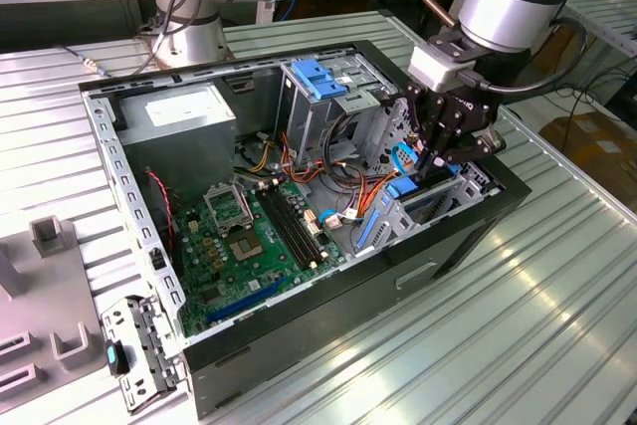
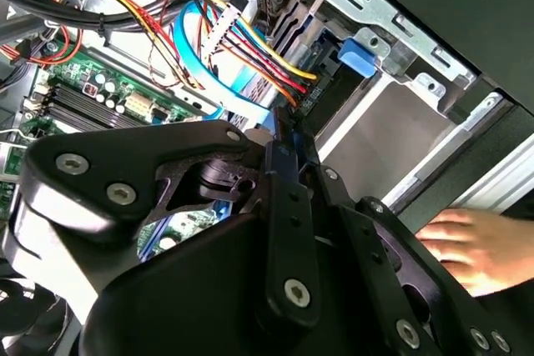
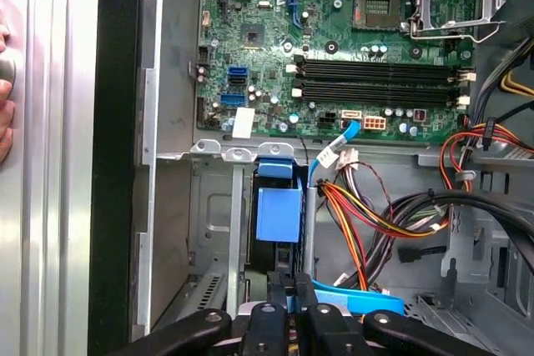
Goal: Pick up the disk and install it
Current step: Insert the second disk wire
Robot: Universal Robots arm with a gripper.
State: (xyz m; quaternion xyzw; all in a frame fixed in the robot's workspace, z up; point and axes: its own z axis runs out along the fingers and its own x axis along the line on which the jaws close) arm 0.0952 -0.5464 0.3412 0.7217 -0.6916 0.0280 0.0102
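Gripper (image 3: 289, 299) fingers are pinched nearly together on the disk (image 3: 278, 213), whose blue carrier stands edge-on in a bay of the computer case (image 1: 468, 236); its grey body is mostly hidden. A hand (image 2: 476, 243) rests outside the case.

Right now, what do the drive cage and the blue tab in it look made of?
Drive cage: bare grey sheet metal by the look, matte, with stamped holes and folded edges. Blue tab: probably moulded plastic, with uniform colour and a soft sheen.
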